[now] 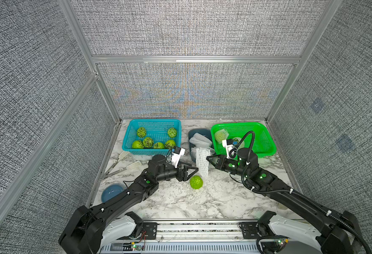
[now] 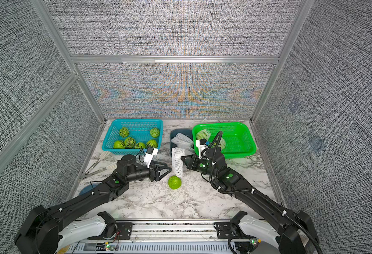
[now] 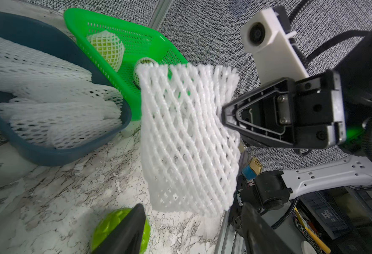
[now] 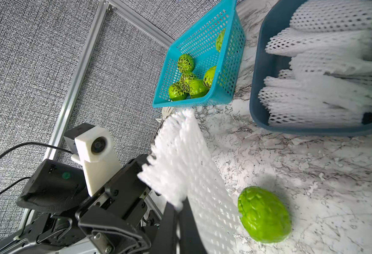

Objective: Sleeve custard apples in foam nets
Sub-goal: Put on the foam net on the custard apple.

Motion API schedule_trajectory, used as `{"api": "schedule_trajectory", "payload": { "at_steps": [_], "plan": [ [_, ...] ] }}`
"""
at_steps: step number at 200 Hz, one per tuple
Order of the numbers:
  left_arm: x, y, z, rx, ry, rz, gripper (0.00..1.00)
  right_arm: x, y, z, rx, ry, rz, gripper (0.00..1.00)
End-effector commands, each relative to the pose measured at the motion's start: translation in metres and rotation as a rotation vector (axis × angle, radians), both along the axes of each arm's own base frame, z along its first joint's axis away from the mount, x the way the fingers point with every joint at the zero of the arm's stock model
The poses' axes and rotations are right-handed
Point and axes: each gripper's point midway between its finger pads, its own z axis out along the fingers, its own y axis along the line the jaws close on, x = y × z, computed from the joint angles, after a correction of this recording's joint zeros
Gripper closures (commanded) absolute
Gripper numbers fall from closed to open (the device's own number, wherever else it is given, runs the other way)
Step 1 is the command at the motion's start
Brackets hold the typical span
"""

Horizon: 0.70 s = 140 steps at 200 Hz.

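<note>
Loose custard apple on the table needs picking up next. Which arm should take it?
Left. The left gripper is open well above the custard apple; the right gripper is shut on the hanging foam net.

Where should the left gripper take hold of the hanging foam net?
Probably the free edge opposite the right gripper, approached level from the left arm's side. The foam net hangs upright and flat, pinched on one edge only, so the open left gripper faces its other edge.
</note>
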Motion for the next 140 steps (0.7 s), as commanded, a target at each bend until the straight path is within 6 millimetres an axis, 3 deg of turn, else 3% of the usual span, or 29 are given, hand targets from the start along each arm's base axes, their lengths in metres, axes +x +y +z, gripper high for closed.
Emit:
{"api": "schedule_trajectory", "payload": {
  "at_steps": [1,81,140],
  "plan": [
    [0.003,-0.006,0.006,-0.020,-0.025,0.003,0.29,0.002,0.004,0.009,0.029,-0.031,0.008,1.00],
    [0.012,-0.015,-0.005,0.011,-0.015,0.020,0.30,0.000,0.010,0.004,0.052,-0.032,0.034,1.00],
    [0.008,-0.026,-0.001,-0.006,-0.015,-0.011,0.38,0.002,0.007,0.000,0.036,-0.041,0.023,1.00]
  ]
}}
